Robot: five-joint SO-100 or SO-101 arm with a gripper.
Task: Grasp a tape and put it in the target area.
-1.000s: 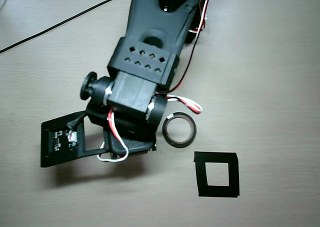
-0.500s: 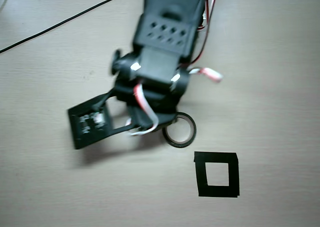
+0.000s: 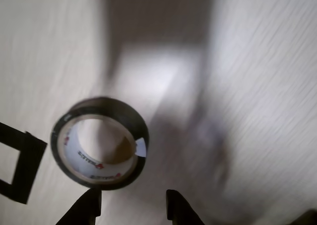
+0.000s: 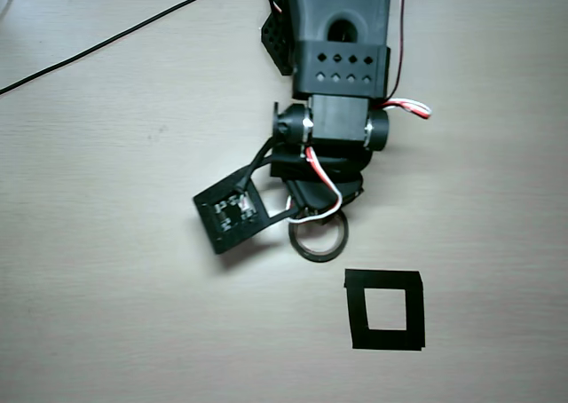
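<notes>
A roll of black tape (image 3: 121, 111) with a white printed core lies flat on the pale wooden table. In the wrist view it sits just ahead of and slightly left of my gripper (image 3: 132, 199), whose two dark fingertips stand apart at the bottom edge with nothing between them. In the overhead view the tape (image 4: 318, 255) shows as a ring partly under the arm's front end, and the fingers are hidden there. The target area is a square outline of black tape (image 4: 384, 280), below and to the right of the roll; a corner of it shows in the wrist view (image 3: 27, 160) at the left edge.
The arm's black body (image 4: 342, 57) comes in from the top. The wrist camera module (image 4: 232, 215) sticks out to the left of the roll. A black cable (image 4: 106, 43) runs across the top left of the table. Red and white wires (image 4: 408, 106) hang by the arm.
</notes>
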